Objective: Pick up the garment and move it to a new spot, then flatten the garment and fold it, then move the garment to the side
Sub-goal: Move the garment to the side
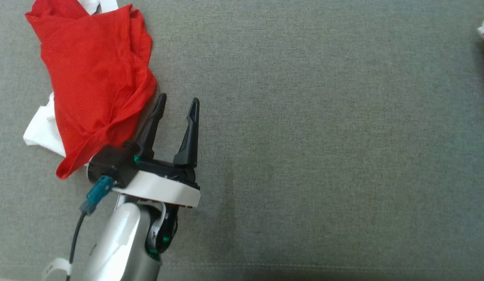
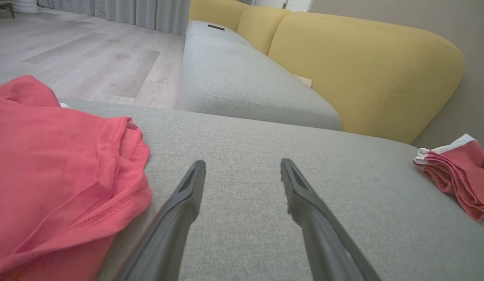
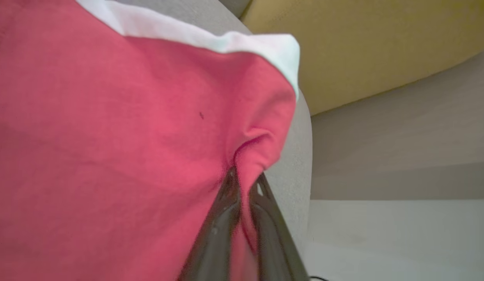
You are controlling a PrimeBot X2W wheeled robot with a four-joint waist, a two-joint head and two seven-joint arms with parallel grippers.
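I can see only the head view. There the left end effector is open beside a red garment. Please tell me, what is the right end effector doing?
Observer: In the right wrist view, the right end effector is shut on a fold of red cloth that has a white edge.
Operator: Thank you. At the right border of my view is a small red and white piece. What is it?
Observer: The left wrist view shows more of it: a folded cloth, stacked in layers, lying on the grey seat.
Operator: And what is behind this seat?
Observer: A yellow backrest.
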